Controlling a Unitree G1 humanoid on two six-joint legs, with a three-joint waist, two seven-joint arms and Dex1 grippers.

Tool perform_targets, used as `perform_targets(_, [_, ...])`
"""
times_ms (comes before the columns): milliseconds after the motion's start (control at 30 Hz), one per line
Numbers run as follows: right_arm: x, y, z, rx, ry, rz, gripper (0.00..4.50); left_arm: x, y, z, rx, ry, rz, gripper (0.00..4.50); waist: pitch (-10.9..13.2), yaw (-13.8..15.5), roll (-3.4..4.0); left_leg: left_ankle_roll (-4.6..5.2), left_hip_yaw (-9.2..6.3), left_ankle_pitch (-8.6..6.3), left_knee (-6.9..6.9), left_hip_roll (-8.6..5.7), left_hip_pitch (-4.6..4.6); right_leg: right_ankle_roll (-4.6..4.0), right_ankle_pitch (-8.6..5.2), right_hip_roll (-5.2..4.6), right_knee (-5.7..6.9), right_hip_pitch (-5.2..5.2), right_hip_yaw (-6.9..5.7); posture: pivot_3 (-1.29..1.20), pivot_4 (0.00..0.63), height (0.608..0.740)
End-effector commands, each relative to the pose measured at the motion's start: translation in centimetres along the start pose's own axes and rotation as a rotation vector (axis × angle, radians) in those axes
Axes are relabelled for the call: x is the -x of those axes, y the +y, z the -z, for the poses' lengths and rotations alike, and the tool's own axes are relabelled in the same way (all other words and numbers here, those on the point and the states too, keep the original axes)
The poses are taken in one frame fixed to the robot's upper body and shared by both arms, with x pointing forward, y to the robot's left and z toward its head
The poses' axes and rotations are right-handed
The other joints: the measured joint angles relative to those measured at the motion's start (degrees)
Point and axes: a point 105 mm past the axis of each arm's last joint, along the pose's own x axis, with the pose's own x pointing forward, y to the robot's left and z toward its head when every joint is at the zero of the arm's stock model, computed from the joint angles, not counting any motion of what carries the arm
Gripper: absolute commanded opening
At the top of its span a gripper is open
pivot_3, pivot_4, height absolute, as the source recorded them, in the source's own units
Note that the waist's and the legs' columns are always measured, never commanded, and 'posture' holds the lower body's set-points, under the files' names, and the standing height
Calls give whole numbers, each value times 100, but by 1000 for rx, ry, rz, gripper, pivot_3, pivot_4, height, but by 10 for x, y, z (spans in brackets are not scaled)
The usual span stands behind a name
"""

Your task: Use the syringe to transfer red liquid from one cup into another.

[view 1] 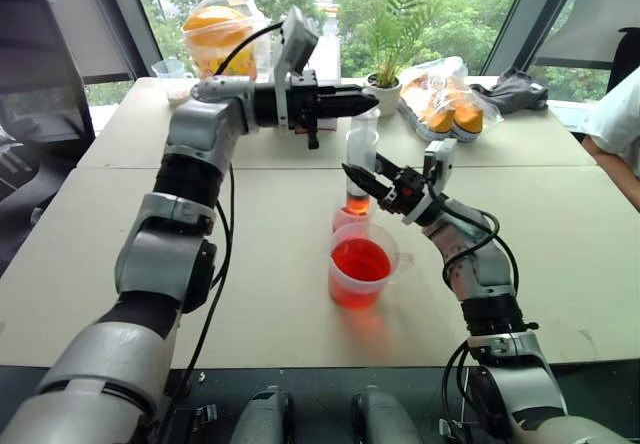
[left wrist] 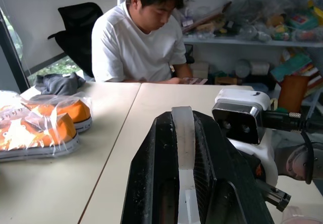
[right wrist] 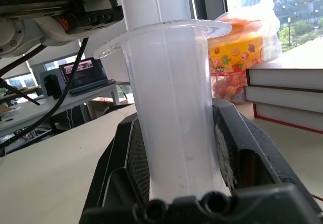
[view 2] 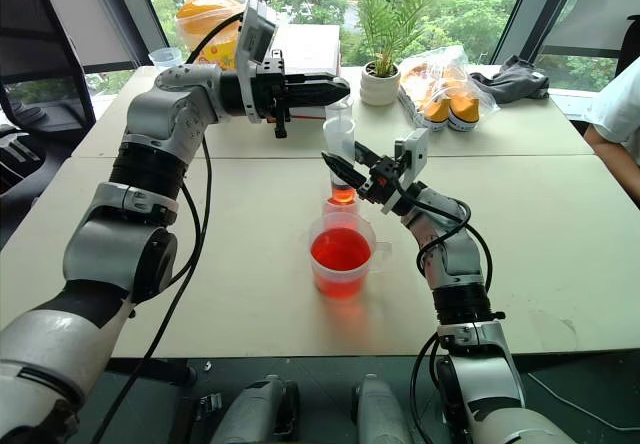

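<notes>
Clear syringe [view 1: 361, 159], one; right fingers [view 1: 352, 175] clench barrel, left fingers [view 1: 374, 104] clench plunger; two red-tinted cups.

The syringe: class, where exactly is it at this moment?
In the left eye view the syringe stands upright at table centre, its tip in the narrow cup just behind the wide cup; the right gripper grips its barrel, the left gripper its plunger.

clear smooth plastic syringe [right wrist: 171, 108]; matt table [view 1: 560, 234].
</notes>
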Motion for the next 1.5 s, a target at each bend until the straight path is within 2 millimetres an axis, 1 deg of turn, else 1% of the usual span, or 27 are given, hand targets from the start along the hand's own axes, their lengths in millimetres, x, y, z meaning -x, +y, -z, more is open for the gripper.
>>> perform_targets(33, [-9,6,-38,83,-88,-44,1394,0,-6,4,-51,32,18,91,0,1,0,0,0,0,0,0,0,0,0,0,0,0,0,0,150,740])
perform_targets(267, [-10,8,-65,107,-128,-43,1394,-1,-11,24,-15,63,17,91,0,9,0,0,-1,0,0,0,0,0,0,-1,1,0,0,0,150,740])
perform_targets(433, [-11,9,-78,117,-147,-36,1394,0,-15,37,2,88,22,91,0,9,0,0,-1,0,0,0,0,0,0,-2,0,0,0,0,150,740])
perform_targets(633, [-12,8,-89,128,-164,-26,1394,3,-19,52,28,118,28,91,0,8,0,0,-1,0,0,0,0,0,0,-1,1,0,0,0,150,740])
perform_targets(800, [-13,8,-94,125,-171,-24,1394,8,-22,60,42,133,26,91,0,9,0,0,0,0,0,0,0,0,0,-2,1,0,0,0,150,740])
perform_targets(867, [-13,9,-94,121,-169,-25,1394,10,-23,61,45,134,23,91,0,7,0,0,-1,0,0,0,0,0,0,-2,1,0,0,0,150,740])
perform_targets(967, [-13,11,-85,106,-135,-35,1394,14,-18,53,41,123,-3,91,0,10,0,0,-1,0,0,0,0,0,0,-1,1,0,-1,0,150,740])
perform_targets(1033, [-13,12,-75,83,-105,-39,1394,19,-14,40,52,93,-20,91,0,8,0,0,-1,0,1,0,0,0,0,-1,1,0,0,0,150,740])
perform_targets(1067, [-12,13,-70,77,-88,-43,1394,22,-11,33,52,79,-32,471,0,8,0,0,-1,0,1,0,0,0,0,-2,1,0,0,0,150,740])
perform_targets(1100, [-12,14,-66,73,-77,-46,1394,23,-10,29,52,71,-40,938,0,6,0,0,-1,0,1,0,0,0,0,-1,1,0,0,0,150,740])
perform_targets(1133, [-12,15,-64,69,-70,-50,1394,24,-9,25,51,63,-47,1312,0,4,0,0,-1,0,0,0,0,0,0,-1,1,0,0,0,150,740])
perform_targets(1233, [-12,19,-53,42,-40,-67,1394,32,-5,6,39,25,-65,2815,0,4,-1,0,-1,0,0,0,0,0,0,-1,1,0,-1,0,150,740])
perform_targets(1333, [-11,20,-48,32,-26,-72,1394,39,-4,-4,32,7,-82,4356,0,4,0,0,-3,0,0,1,-1,0,0,0,1,-1,-2,0,150,740])
perform_targets(1367, [-11,20,-47,29,-21,-71,1394,43,-5,-6,27,8,-81,4461,0,4,-1,0,-3,0,0,1,-1,0,0,0,1,-1,-2,0,150,740])
perform_targets(1433, [-11,18,-46,26,-16,-67,1394,49,-10,-7,17,21,-69,4461,0,0,-1,0,-3,0,0,1,-1,0,0,0,1,-1,-2,0,150,740])
perform_targets(1500, [-12,15,-50,26,-22,-53,1394,58,-17,-4,21,43,-55,4461,0,-10,0,0,-3,0,-1,1,0,0,0,0,1,-1,-2,0,150,740])
